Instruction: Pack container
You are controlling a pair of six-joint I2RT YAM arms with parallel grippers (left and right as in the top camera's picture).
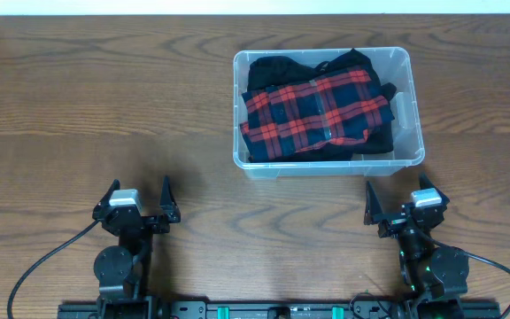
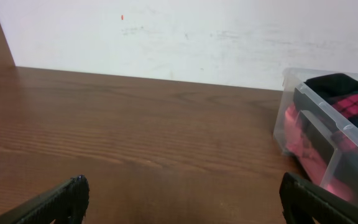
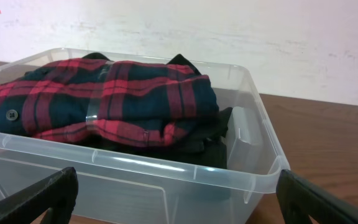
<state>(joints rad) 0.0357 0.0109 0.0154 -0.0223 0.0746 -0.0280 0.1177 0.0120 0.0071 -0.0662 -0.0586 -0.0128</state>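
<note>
Container (image 1: 326, 167) upper right, plaid shirt (image 1: 315, 111) inside: tuck cloth gently below rim; left gripper (image 1: 140, 184), right gripper (image 1: 397, 184) both gaping, empty.

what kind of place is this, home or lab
Likely a lab test bench: a left arm and right arm mounted at a wooden table, a white wall, one container of folded clothes.

Overhead: straight down on table (image 1: 104, 106). Wrist views: low above it, facing wall (image 2: 197, 37). All three share container (image 1: 329, 166).
</note>
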